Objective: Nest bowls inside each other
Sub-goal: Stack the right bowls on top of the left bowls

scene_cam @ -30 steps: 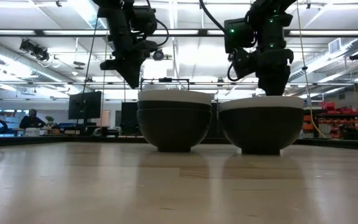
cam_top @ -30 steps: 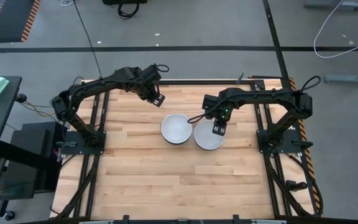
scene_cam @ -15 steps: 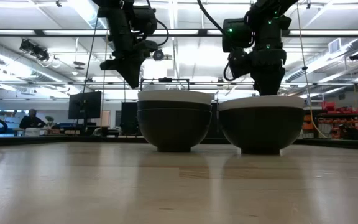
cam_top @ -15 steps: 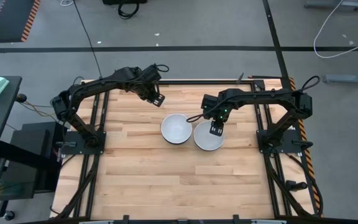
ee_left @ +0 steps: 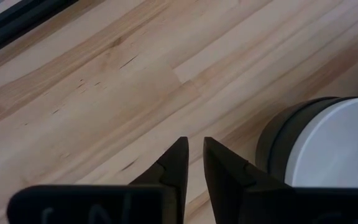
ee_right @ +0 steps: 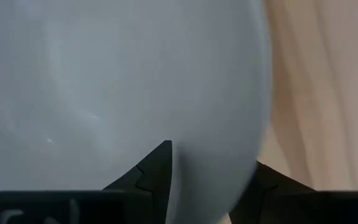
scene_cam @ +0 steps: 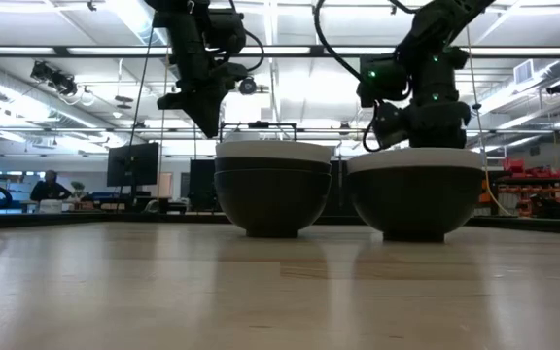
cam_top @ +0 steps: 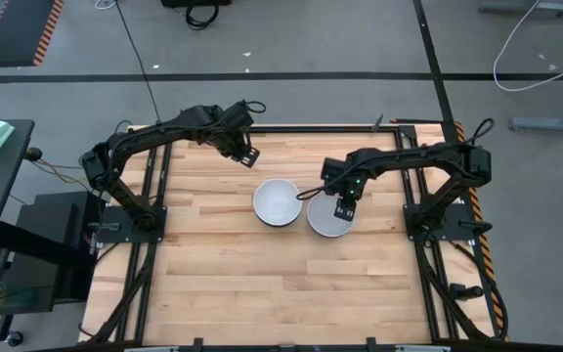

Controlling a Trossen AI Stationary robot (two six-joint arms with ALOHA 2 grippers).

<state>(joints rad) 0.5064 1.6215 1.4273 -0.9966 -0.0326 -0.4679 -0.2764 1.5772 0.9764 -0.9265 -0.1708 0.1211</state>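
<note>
Bowls rest on plank table (workshop behind); right end effector straddles one's rim.

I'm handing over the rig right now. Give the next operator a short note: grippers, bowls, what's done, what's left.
Right gripper: down at the right bowl, fingers astride its rim, one inside the white bowl, one outside.
Left gripper: idle above the table's far side, shut, empty.
Left bowl stack: white bowl nested in dark ones, beside the right bowl.
Done: two bowls nested in one stack.
Left: nest the right bowl into the left stack.
</note>
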